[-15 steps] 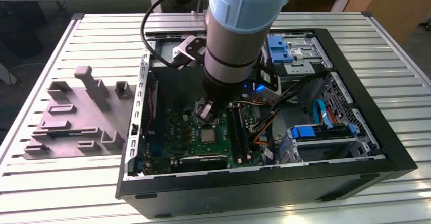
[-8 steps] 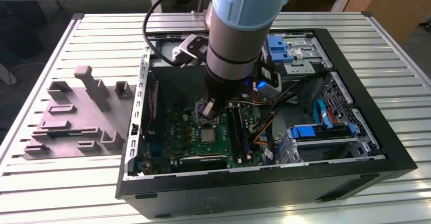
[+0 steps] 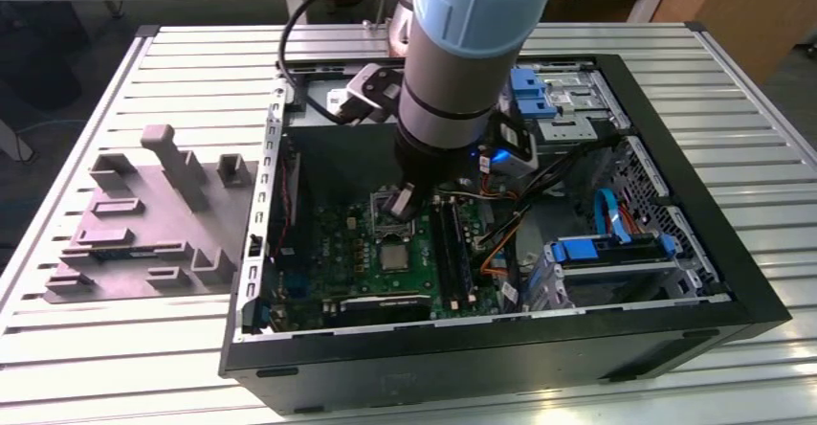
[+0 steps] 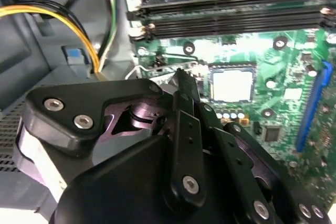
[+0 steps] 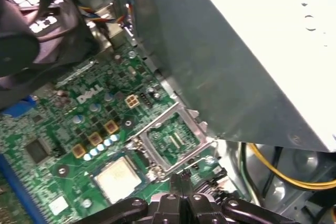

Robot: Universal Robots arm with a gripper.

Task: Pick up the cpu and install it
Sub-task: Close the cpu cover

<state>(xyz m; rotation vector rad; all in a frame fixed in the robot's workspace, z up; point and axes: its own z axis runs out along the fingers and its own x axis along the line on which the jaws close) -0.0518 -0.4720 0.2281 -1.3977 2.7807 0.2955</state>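
Now, cpu point(image 4: 231, 85) in its socket point(image 4: 232, 66) inside the case point(image 3: 511, 348), gripper point(image 4: 181, 75) pressed together alongside.

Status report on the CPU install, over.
Gripper shut, low over the motherboard. Cpu lying flat on the board, clear of the gripper. Retention frame open beside it; nothing over the cpu.

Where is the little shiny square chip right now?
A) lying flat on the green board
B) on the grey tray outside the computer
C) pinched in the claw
A: the cpu lies flat on the green board, apart from the claw.
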